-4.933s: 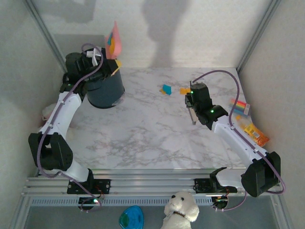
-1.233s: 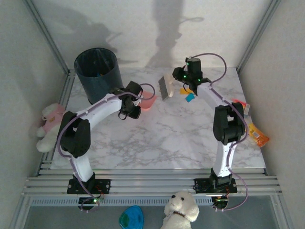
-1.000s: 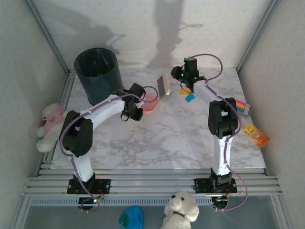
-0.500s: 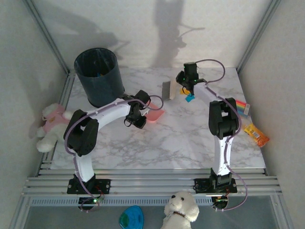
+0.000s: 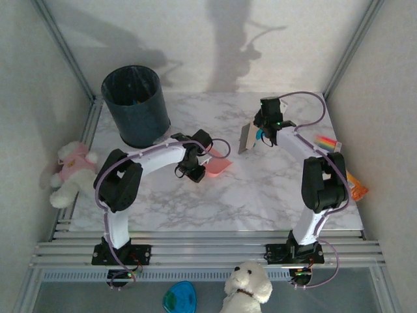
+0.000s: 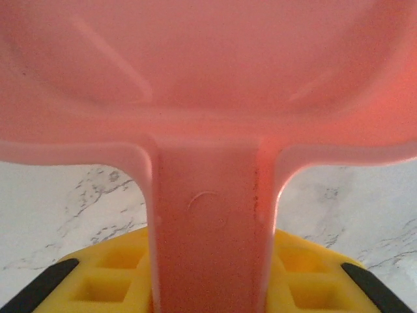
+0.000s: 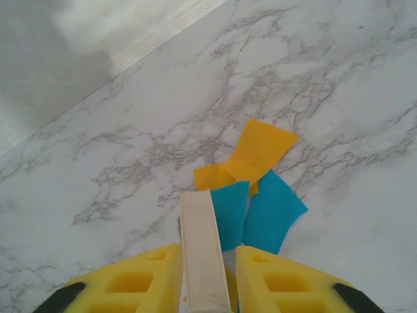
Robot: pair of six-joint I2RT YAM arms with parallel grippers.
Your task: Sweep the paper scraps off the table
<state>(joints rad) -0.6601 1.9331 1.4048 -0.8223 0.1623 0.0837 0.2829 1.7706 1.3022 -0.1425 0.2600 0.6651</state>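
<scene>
Left tool [image 6: 212, 290] clamps smooth pink plastic dustpan [image 6: 208, 65].

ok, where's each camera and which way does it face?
Top external: above and behind the bases, looking down on the white grey-veined marble table; both arms, left gripper and right gripper show.
Left wrist: on the left arm, looking along its yellow fingers at the pink plastic dustpan clamped by its handle.
Right wrist: on the right arm, looking down past its yellow fingers and a cream brush handle at orange and teal paper scraps.
Shared: top and left wrist, the dustpan; top and right wrist, the scraps.
</scene>
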